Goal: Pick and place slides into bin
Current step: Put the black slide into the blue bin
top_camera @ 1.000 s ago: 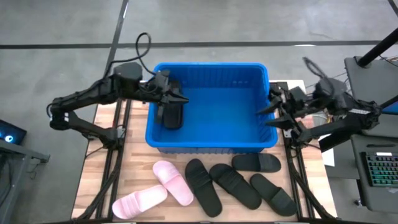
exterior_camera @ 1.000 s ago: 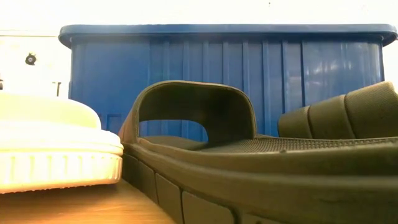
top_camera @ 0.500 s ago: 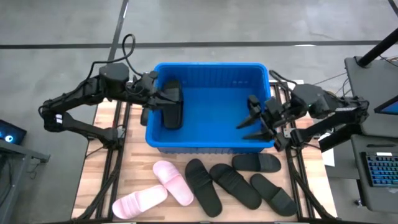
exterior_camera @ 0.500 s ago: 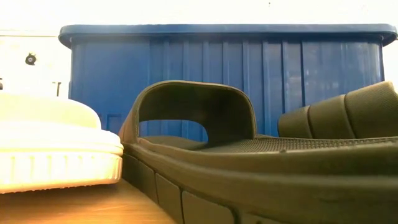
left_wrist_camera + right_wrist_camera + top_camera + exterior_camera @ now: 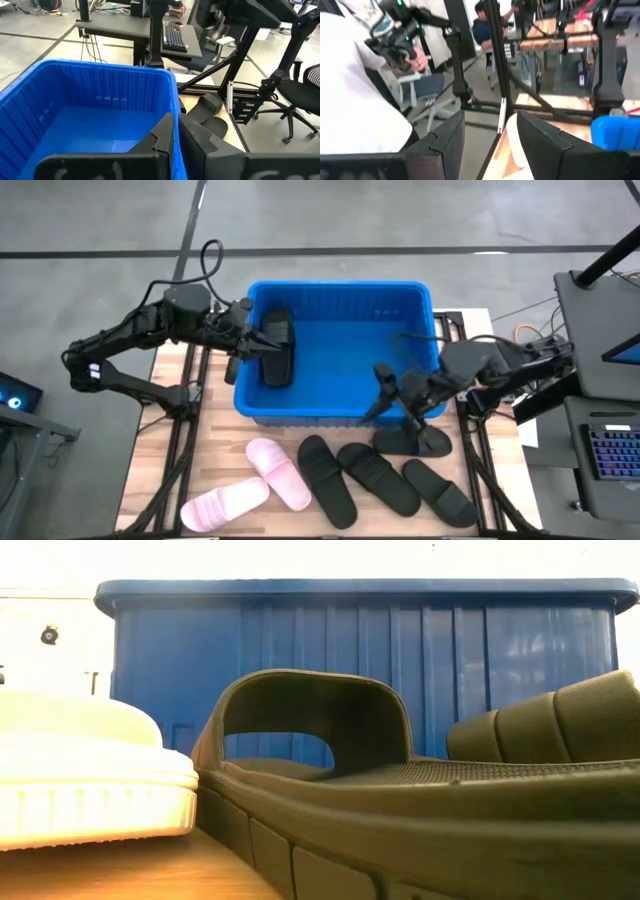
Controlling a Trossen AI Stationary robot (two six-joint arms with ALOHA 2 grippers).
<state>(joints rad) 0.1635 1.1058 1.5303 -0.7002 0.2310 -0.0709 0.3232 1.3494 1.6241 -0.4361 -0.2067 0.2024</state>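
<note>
bin (image 5: 340,395): big blue ribbed plastic box | left gripper (image 5: 262,346): closed, above black foam slide (image 5: 277,350) inside bin | right gripper (image 5: 398,395): fingers apart, empty | other slides (image 5: 380,477): wood table (image 5: 220,460)

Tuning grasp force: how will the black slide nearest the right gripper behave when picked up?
The black slide is probably light and a bit squashy: it looks like foam. It lies flat on its sole, so it is unlikely to roll. The open right gripper could pinch its wide strap, which may flex.

One slide (image 5: 277,352) in bin (image 5: 340,411); six slides (image 5: 372,476) before it.
</note>
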